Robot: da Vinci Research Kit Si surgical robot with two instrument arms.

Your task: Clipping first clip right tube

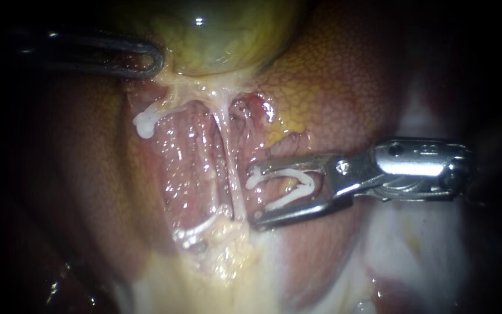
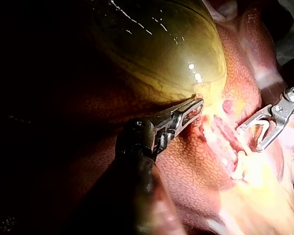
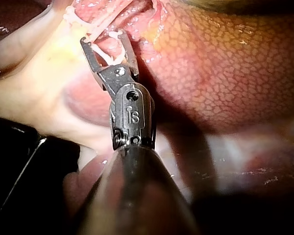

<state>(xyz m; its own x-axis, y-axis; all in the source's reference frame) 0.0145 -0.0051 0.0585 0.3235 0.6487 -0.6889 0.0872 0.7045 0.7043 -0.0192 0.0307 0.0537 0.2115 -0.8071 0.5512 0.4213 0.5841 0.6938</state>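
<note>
Running down the middle of the endoscope view: the pale, glistening, thread-thin right tube (image 1: 233, 174), strung from beneath the gallbladder to a pad of pale yellow fatty tissue (image 1: 228, 267) below. Bare along its length, pink raw tissue on either side.

Just beside it, on the right, the jaw tips of the silver, hinged right instrument (image 1: 255, 196) (image 2: 250, 138) (image 3: 103, 39). Jaws standing wide apart in a V, yet loaded: a white V-shaped clip (image 1: 289, 197) (image 3: 105, 58) seated between them, one leg against each jaw, open end facing the tube. Tube outside the tips, not between them. Same story from the right wrist view: clip cradled in the spread jaws, tips right at the pale strands ahead.

Further left, a white blunt-ended stub (image 1: 144, 124) poking out of the tissue.

Up top, the dark slotted left instrument (image 1: 155, 60) (image 2: 200, 105), jaws pressed together and pinching the lower edge of the swollen yellow-green gallbladder (image 1: 216, 35) (image 2: 157, 49).

All around, the mottled reddish-brown liver (image 1: 338, 87) (image 2: 186, 166) (image 3: 225, 73).
</note>
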